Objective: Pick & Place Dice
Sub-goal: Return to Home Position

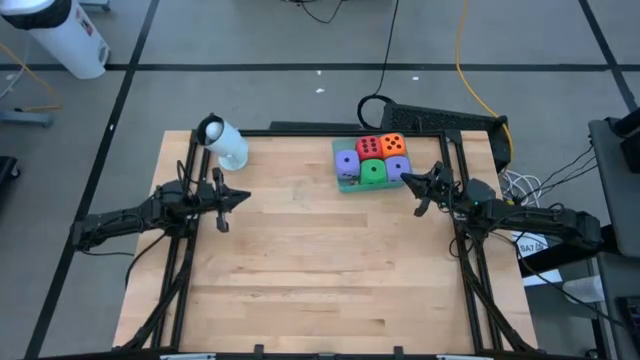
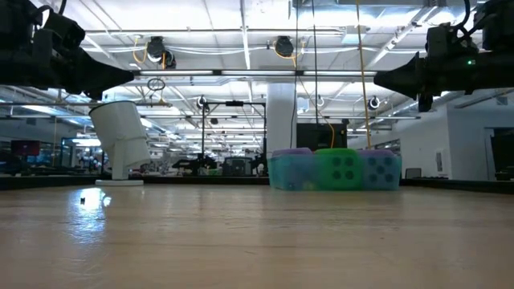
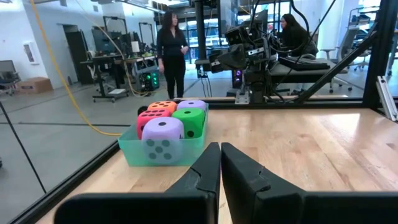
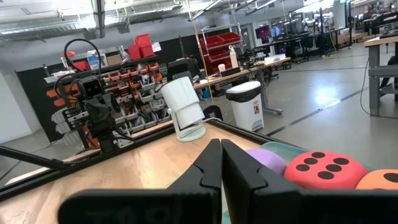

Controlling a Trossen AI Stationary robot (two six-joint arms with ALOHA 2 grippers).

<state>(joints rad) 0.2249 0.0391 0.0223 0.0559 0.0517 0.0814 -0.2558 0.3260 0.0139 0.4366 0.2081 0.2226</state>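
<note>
- All five dice (image 1: 372, 160) sit in the translucent green tray (image 3: 193, 149), which is at the far edge of the table (image 1: 320, 270), more toward the right arm's side.
- The far row is the red die (image 1: 369, 146) next to the orange die (image 1: 394, 144). The near row has the green die (image 1: 372, 172) between the first purple die (image 1: 346, 162) and the second purple die (image 1: 397, 166).
- They're packed tight and touching each other, and I can't spot any die loose on the wood.
- So I'd say the picking and placing is done. All that looks left is for the arms to park.
- The right gripper (image 1: 410, 181) is near the tray's corner on its own side. The low view shows it up off the table and pointing inward, roughly level. Its fingers are pressed together on nothing.
- The left gripper (image 1: 243, 197) is well apart from the tray on the opposite side of the table. It's also raised and roughly level, aimed toward the middle, with its fingers clamped together and empty.
- Both arms stretch in from the sides, pretty much mirroring each other.
- Other stuff: a white cylinder thing on a stand (image 1: 228, 143) at the far left corner of the table, and a couple of people in the room beyond, nowhere near the grippers.
</note>
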